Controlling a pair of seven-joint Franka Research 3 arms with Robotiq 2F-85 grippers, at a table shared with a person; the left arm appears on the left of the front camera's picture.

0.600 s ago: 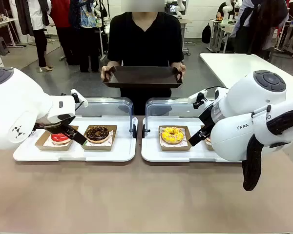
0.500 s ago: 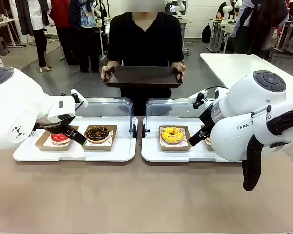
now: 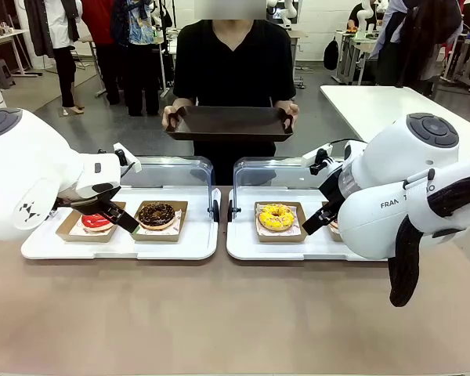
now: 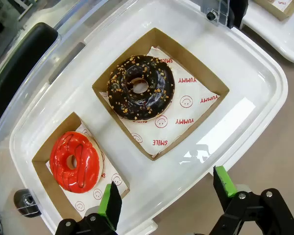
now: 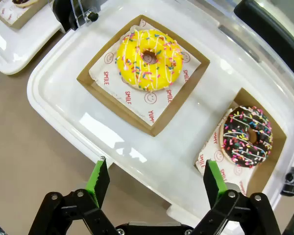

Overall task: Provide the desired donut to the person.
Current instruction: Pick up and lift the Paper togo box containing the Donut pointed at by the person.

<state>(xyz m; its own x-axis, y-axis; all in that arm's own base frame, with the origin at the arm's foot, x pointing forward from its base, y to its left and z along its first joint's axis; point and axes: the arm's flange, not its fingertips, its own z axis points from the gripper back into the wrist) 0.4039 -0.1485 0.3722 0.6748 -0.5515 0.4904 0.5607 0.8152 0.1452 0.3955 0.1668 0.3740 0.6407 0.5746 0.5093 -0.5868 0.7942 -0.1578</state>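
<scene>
The person in a black shirt stands at the far side holding an empty dark tray. A red-glazed donut and a chocolate donut with nut bits sit in cardboard boxes on the left white tray. A yellow sprinkled donut and a chocolate sprinkled donut sit in boxes on the right white tray. My left gripper hovers open over the left tray's near edge. Above the right tray's near edge, my right gripper is open and holds nothing.
Clear hinged lids stand raised behind both trays, with black latches between them. Bare brown tabletop lies in front. Bystanders and other tables are in the background.
</scene>
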